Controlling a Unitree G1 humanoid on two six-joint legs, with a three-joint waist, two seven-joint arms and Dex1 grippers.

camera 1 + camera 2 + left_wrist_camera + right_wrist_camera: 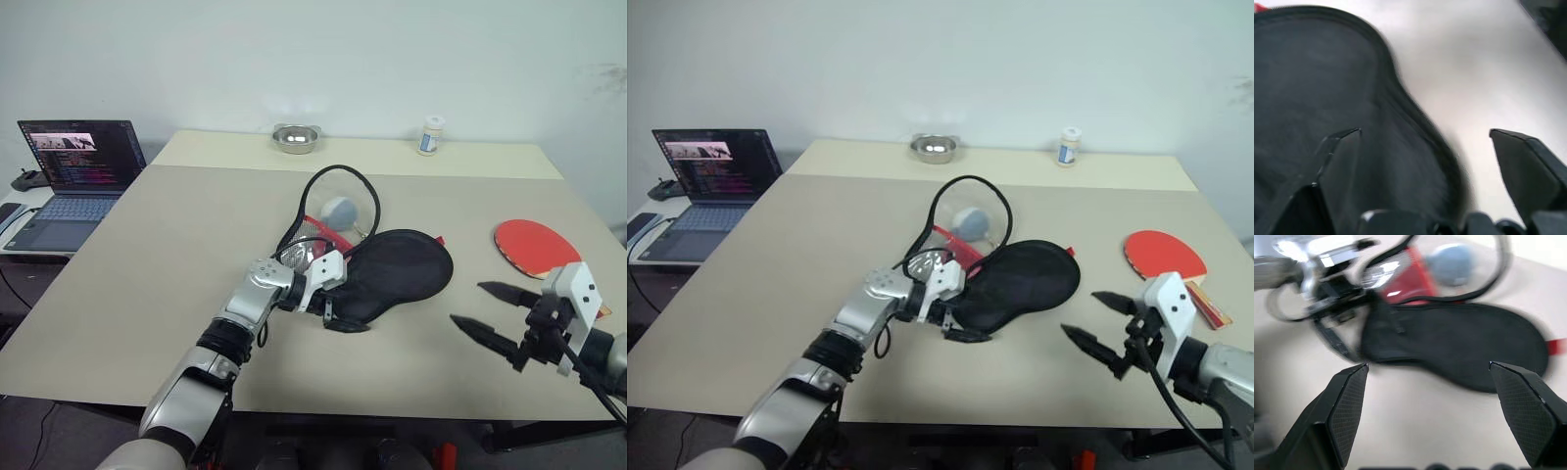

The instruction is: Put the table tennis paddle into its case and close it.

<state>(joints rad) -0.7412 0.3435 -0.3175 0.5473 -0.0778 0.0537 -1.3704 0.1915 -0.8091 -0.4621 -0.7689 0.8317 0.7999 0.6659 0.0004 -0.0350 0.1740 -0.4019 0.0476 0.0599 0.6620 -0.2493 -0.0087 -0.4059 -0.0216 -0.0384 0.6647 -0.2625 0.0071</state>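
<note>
Paddle (535,247) sits on table (176,255), right of case (397,272), outside it. Left gripper (338,315) wide at case's narrow end, right gripper (487,313) wide, empty. Risk: case flops shut, blocks insertion.

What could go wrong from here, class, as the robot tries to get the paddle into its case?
The case lies black side up with its flap up, but the paddle may push it across the table instead of sliding in. The left gripper stands open at the case's narrow end, holding nothing. The paddle lies near the table's right edge; a clumsy pick by the open right gripper might knock it off.
</note>
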